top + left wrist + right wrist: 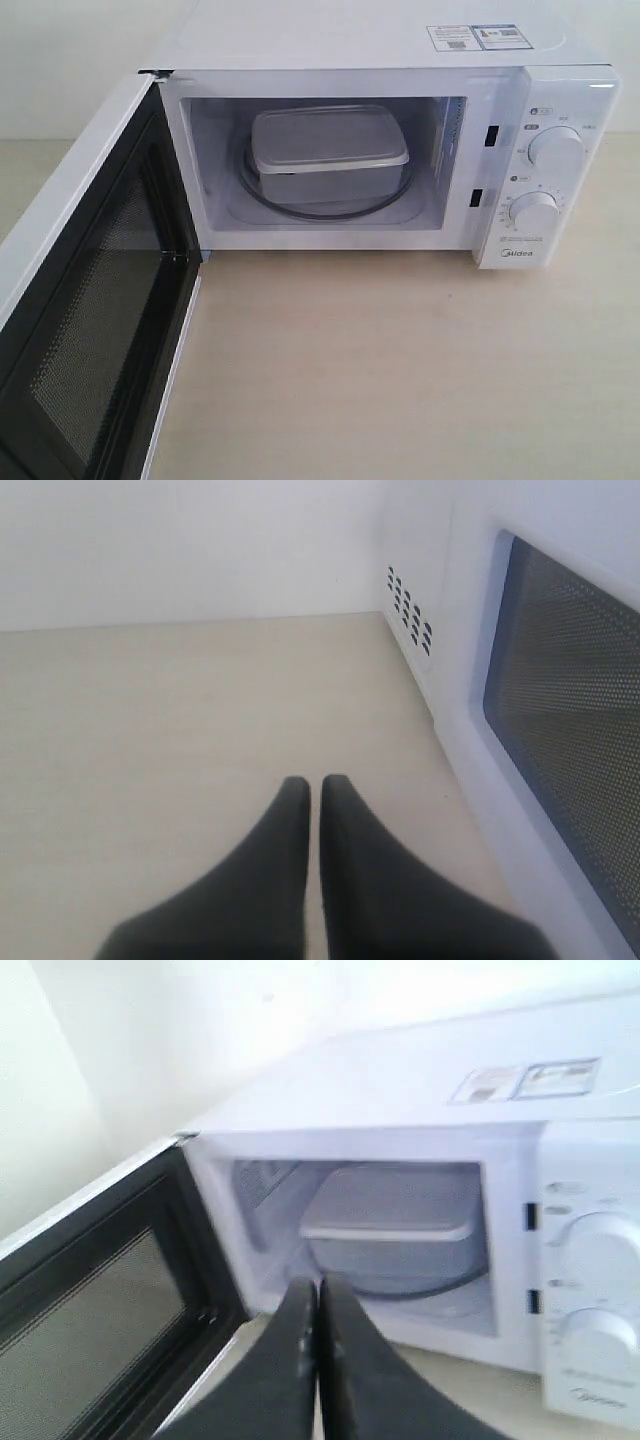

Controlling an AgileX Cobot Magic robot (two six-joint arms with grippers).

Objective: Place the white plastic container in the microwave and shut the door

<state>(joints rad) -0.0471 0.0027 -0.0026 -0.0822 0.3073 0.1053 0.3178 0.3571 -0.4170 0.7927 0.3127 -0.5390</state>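
Observation:
The white plastic container (328, 152) sits inside the microwave (400, 60) on the glass turntable, lid on; the right wrist view also shows the container (395, 1220) in the cavity. The door (90, 320) stands wide open to the left, its dark mesh window and black inner frame facing right. Neither gripper shows in the exterior view. My left gripper (315, 782) is shut and empty, low over the table beside the door's outer face (560, 730). Out in front of the microwave opening, my right gripper (318, 1285) is shut and empty.
Two round dials (556, 150) sit on the microwave's right panel. Vent holes (408, 608) mark the microwave's side wall near the hinge. The pale wooden tabletop (400, 380) stretches in front of the oven. A white wall stands behind.

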